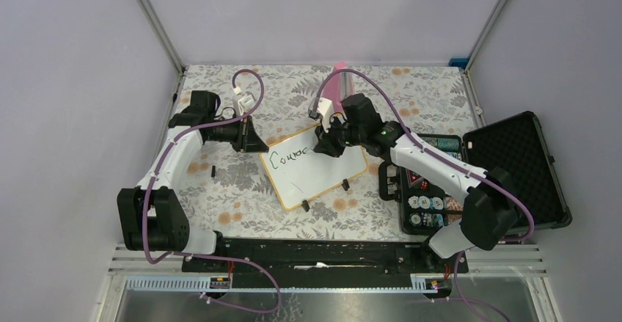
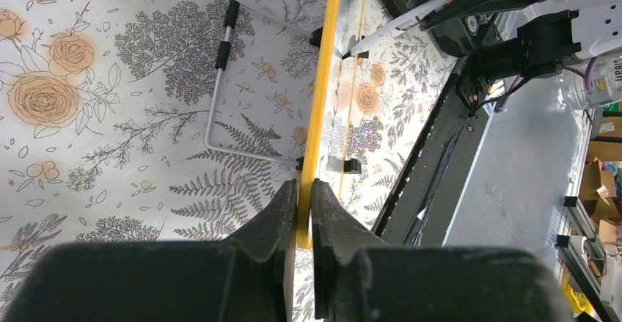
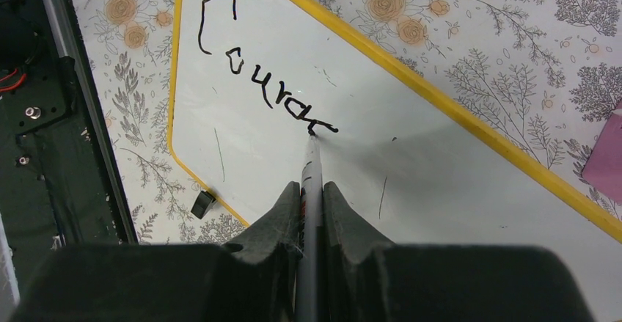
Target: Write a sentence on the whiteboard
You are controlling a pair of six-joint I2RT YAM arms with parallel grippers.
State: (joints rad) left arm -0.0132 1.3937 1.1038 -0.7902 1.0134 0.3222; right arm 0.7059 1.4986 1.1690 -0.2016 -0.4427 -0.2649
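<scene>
Only legible text: one unfinished word, black handwriting on the whiteboard (image 3: 455,205). One line, reads "Coura" plus a part-formed letter, c or g, ending at the marker (image 3: 311,183) tip. Same word shows small in the top view. Print at the left wrist view's right edge is too blurred to read.

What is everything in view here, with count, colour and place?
whiteboard: one, white with yellow rim, table centre
writing: one unfinished word, black, board's left end
marker: one, light barrel, tip on the board
case: one, black, open, right of the board
pink item: one, far table edge
tablecloth: one, floral, covering the table
left gripper: black, shut on the whiteboard's rim
right gripper: black, shut on the marker
</scene>
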